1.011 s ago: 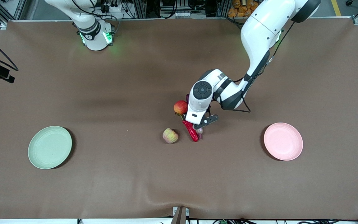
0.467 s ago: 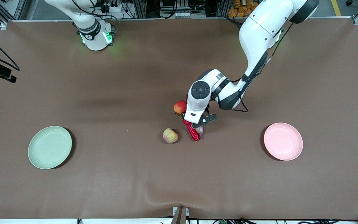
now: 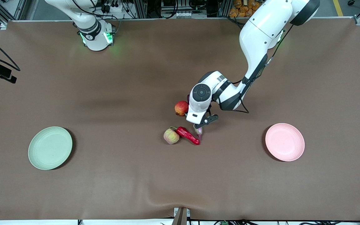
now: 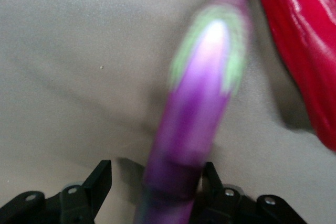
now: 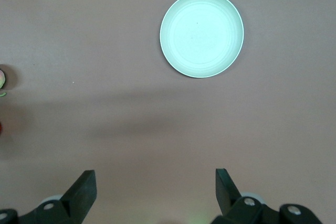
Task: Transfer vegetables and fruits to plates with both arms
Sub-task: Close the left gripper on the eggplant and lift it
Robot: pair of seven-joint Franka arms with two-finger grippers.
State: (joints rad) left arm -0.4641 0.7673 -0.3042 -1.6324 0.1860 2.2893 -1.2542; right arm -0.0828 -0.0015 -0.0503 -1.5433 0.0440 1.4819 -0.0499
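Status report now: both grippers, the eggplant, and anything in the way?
Left gripper down at the eggplant, fingers around it. Right gripper open, waiting high over the table. Chili pepper lies against the eggplant's tip; both plates bare.

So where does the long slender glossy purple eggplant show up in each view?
Front view: its green-capped tip shows under the left gripper, beside the shiny red chili pepper, and a bit of its dark purple other end shows above, by the round red fruit.
Left wrist view: eggplant runs up the middle, between the fingers.
Right wrist view: not in it.
Shared landmark: the chili pepper.
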